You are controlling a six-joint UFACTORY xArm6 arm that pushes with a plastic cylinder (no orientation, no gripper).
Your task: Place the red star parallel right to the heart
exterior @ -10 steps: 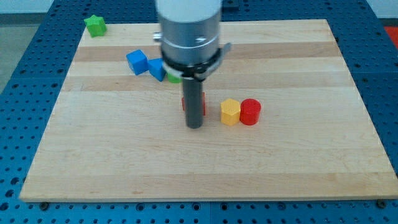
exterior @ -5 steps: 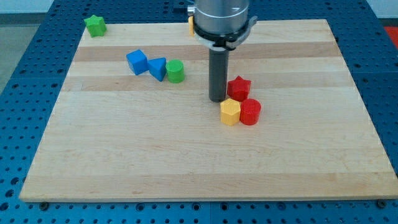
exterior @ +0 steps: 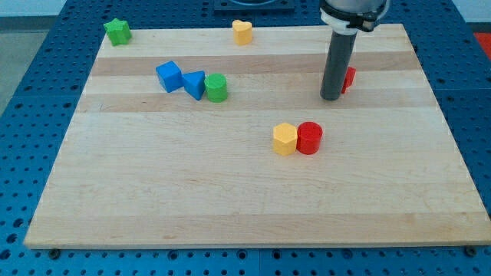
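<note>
The red star [exterior: 349, 77] lies at the board's upper right, mostly hidden behind my rod; only its right edge shows. My tip [exterior: 331, 97] rests on the board right against the star's left side. The yellow heart [exterior: 242, 31] sits at the view's top edge of the board, well to the left of the star and a little higher in the view.
A yellow hexagon [exterior: 285, 139] and a red cylinder [exterior: 309, 138] touch near the middle. A blue cube [exterior: 169, 76], a blue triangle [exterior: 195, 83] and a green cylinder [exterior: 216, 87] form a row at the left. A green star [exterior: 117, 31] sits at the top left corner.
My tip has swept from the middle up and to the right, pushing the red star away from the yellow hexagon toward the upper right. The other blocks have not moved.
</note>
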